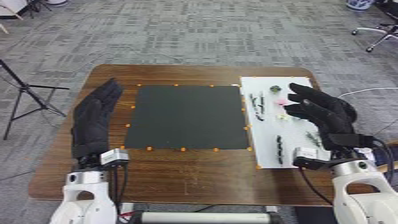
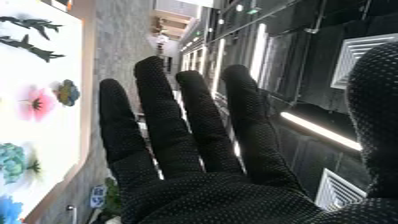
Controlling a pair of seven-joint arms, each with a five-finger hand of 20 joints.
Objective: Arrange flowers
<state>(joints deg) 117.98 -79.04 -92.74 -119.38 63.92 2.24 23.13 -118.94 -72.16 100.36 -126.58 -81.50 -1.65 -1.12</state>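
My right hand point(image 1: 327, 111) is over the right part of the white sheet point(image 1: 271, 82), its fingers relaxed and holding nothing. In the right wrist view the same hand point(image 2: 191, 160) has straight, spread fingers. My left hand point(image 1: 92, 120) is held open above the table's left side, left of the dark mat point(image 1: 187, 117). On the sheet are dark stems point(image 1: 258, 106), a small green flower point(image 1: 275, 89), a pink flower point(image 1: 282, 101) and a dark sprig point(image 1: 279, 149). The right wrist view shows the pink flower point(image 2: 36, 104), a teal flower point(image 2: 11, 162), a blue flower point(image 2: 9, 209) and dark leafy stems point(image 2: 31, 47).
Small orange markers edge the mat and the sheet on the brown table point(image 1: 178, 180). A black tripod point(image 1: 34, 100) stands on the floor to the left. Beyond the right edge are a cable and an office chair point(image 1: 382, 35).
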